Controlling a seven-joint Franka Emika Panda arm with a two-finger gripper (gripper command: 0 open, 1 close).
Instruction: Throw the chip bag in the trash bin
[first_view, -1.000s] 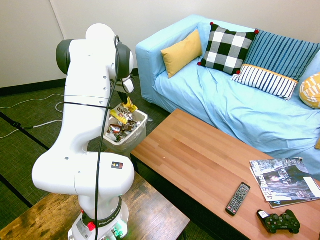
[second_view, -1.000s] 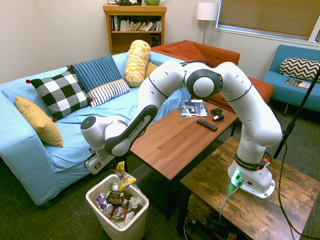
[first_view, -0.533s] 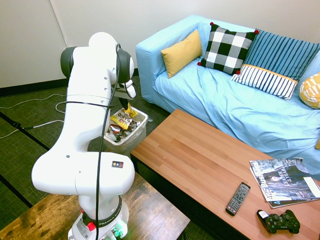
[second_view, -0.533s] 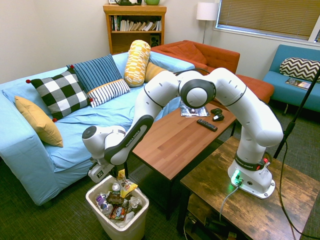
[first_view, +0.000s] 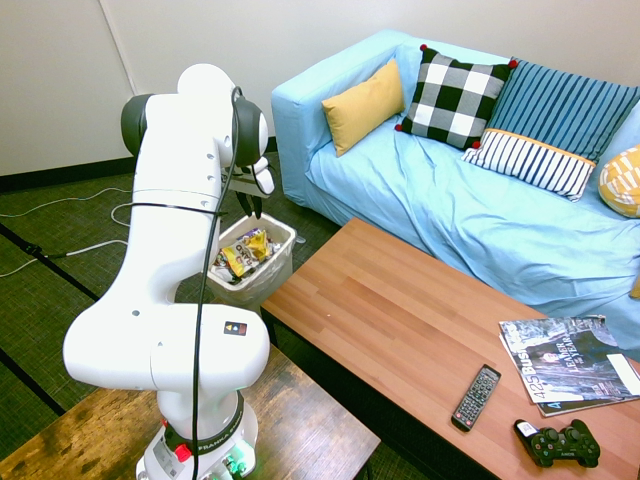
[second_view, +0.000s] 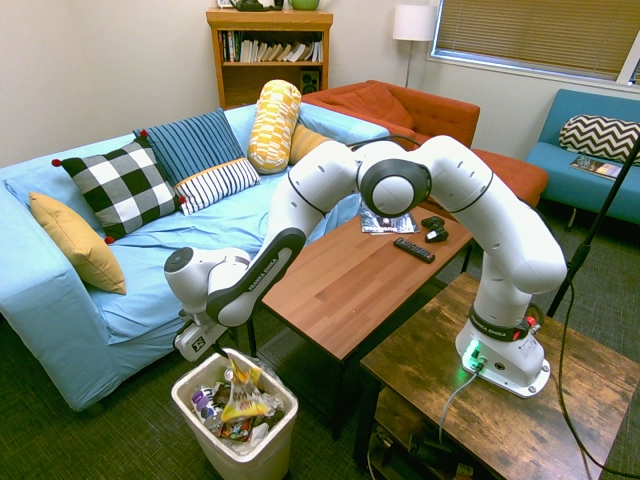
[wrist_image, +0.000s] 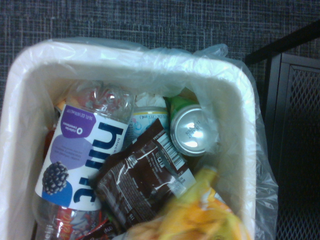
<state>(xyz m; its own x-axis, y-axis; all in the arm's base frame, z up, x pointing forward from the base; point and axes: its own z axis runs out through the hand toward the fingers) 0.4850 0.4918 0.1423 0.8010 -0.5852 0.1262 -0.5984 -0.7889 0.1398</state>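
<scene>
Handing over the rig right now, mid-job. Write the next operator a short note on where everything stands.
Gripper: open and empty, just above the trash bin, near its rim.
Chip bag: free of the fingers, within the bin's opening, over the other litter; blurred in the second exterior and wrist views, so possibly not at rest.
Done: bag released into the bin.
Left: check that it settles inside, then probably raise the arm clear of the rim and liner.
</scene>
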